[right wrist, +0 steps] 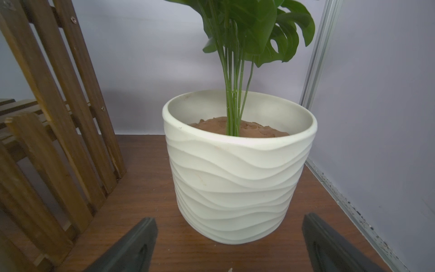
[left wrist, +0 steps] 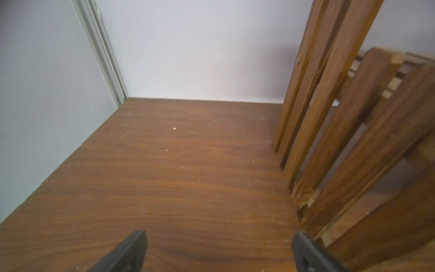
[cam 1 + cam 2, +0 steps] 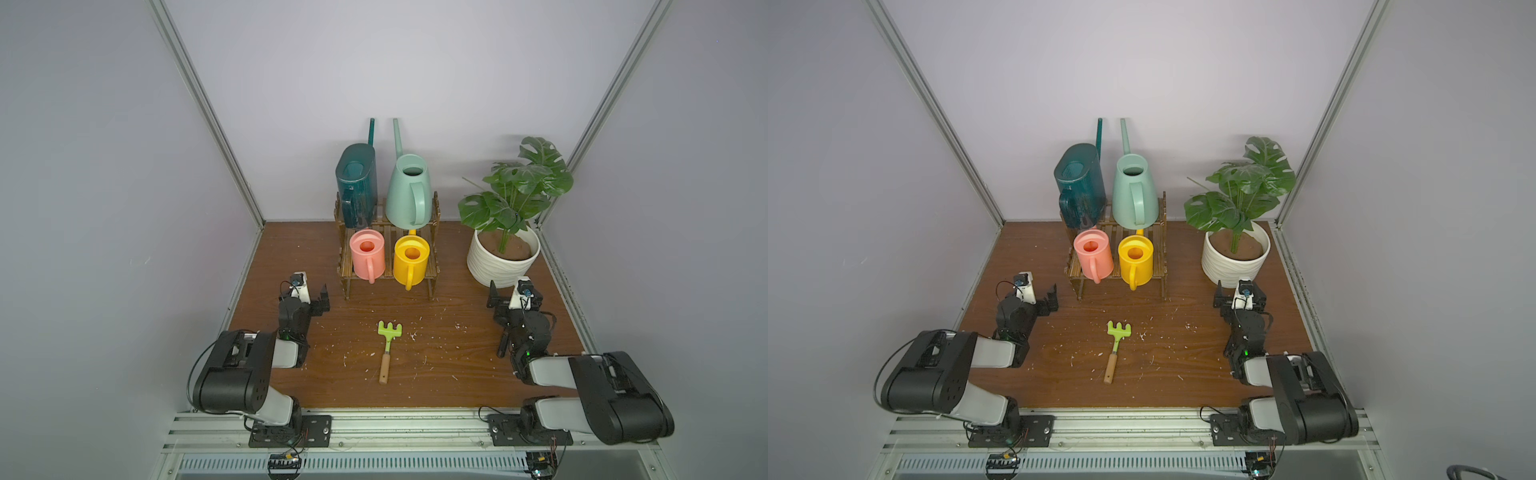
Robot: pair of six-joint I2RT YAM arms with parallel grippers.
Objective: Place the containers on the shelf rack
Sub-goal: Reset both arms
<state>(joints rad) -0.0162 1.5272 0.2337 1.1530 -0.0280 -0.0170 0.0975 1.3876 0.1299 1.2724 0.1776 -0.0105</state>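
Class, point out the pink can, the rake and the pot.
pink can (image 3: 358,262): in a top view, its side wall.
rake (image 3: 390,330): in a top view, its green head.
pot (image 1: 235,188): right wrist view, its ribbed wall.

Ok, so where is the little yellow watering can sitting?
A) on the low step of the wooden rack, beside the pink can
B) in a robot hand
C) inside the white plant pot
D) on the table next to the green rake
A: in a top view the small yellow plastic watering can stands on the lower tier of the dark wooden slatted shelf rack, beside the small pink plastic watering can.
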